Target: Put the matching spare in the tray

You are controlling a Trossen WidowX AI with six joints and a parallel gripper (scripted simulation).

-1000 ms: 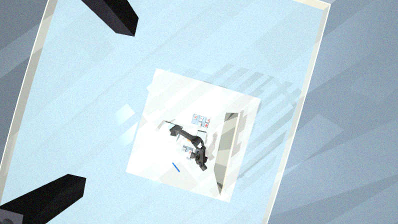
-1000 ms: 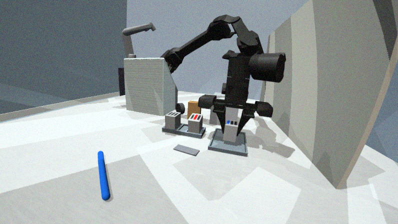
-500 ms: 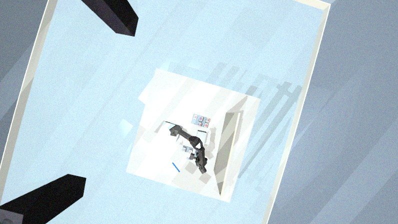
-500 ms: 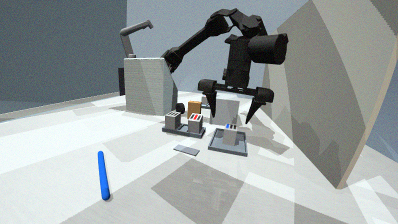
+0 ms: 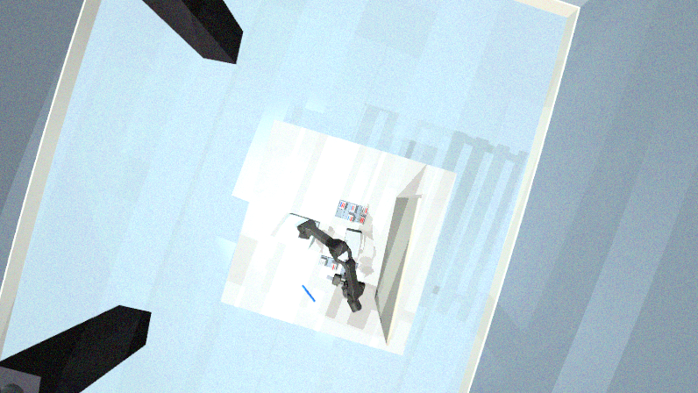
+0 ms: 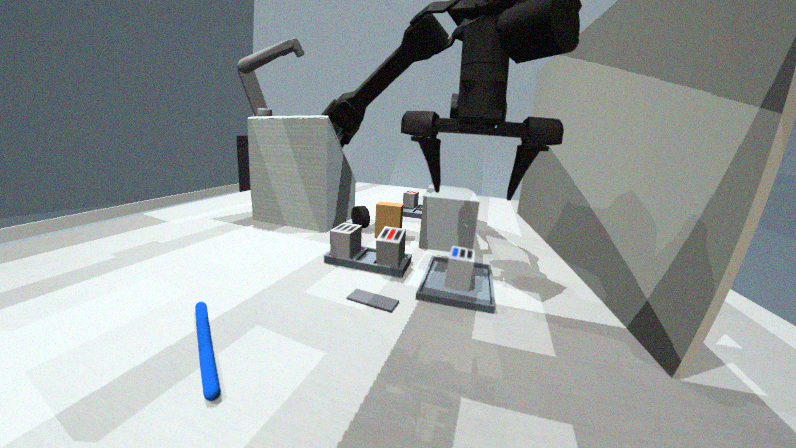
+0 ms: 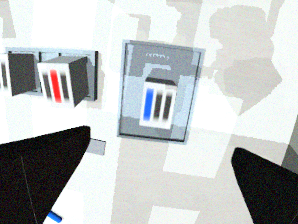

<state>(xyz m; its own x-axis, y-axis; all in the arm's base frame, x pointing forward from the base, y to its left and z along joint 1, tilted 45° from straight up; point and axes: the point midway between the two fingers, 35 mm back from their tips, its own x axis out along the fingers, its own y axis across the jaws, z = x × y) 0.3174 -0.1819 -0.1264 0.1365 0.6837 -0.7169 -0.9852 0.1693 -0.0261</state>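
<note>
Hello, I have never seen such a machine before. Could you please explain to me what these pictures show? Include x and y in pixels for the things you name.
It is one black robot arm [image 5: 337, 247] [image 6: 384, 69] ending in a two-fingered gripper [image 6: 473, 194] [image 7: 162, 144]. The top picture looks down from high above. The exterior one looks across the table from the side. The wrist one looks from the arm's end past its fingers.

The gripper is open and holds nothing. Below it, a grey block with a blue stripe [image 6: 460, 272] [image 7: 157, 106] stands in a tray [image 6: 453, 302] [image 7: 152, 138]. Beside that, two more blocks stand in a rack [image 6: 364, 268] [image 7: 96, 75]. A blue stick [image 6: 206, 350] [image 5: 308, 293] lies on the table too.
</note>
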